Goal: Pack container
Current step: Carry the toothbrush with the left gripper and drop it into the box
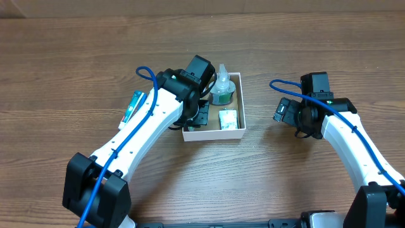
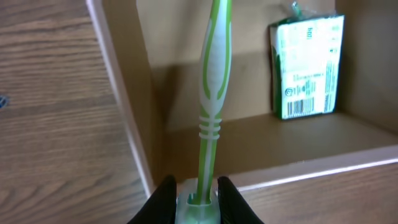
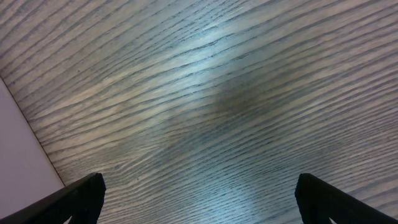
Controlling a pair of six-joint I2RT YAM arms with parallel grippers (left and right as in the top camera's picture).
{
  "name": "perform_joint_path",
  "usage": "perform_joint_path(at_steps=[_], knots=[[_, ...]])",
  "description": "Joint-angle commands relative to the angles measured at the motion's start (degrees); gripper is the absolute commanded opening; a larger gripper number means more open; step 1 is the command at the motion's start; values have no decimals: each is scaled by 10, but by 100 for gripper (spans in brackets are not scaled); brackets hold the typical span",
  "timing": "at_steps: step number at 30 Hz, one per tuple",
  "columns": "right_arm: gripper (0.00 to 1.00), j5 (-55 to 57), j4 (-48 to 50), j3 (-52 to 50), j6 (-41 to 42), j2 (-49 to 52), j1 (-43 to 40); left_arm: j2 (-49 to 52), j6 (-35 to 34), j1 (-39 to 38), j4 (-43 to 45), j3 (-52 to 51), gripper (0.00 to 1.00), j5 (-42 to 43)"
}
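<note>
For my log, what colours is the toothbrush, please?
Toothbrush: green and white, best in left wrist view.

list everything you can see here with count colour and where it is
box: 1, white outside, brown inside, middle of the table
bottle: 1, clear green with a white spout, standing in the box's far right corner
packet: 1, green and white, lying flat in the box's near right part
toothbrush: 1, green and white, held by its end over the box's left side
tube: 1, teal and white with some red, on the table left of the box
table: 1, brown wood grain, under everything
left gripper: 1, black fingers, shut on the toothbrush
right gripper: 1, black fingers, open over bare table right of the box
</note>
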Motion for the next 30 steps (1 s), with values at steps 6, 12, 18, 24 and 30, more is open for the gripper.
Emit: perform_joint_path(at_steps=[6, 12, 18, 24, 30], knots=[[100, 6, 2, -2, -1, -6, -3, -13, -6, -1, 64, -4, 33, -6], [100, 6, 2, -2, -1, -6, -3, -13, 24, 0, 63, -2, 84, -7], [100, 6, 2, -2, -1, -6, -3, -13, 40, 35, 18, 8, 95, -46], [100, 6, 2, -2, -1, -6, -3, -13, 67, 102, -27, 8, 96, -48], [100, 6, 2, -2, -1, -6, -3, -13, 77, 151, -32, 8, 98, -50]])
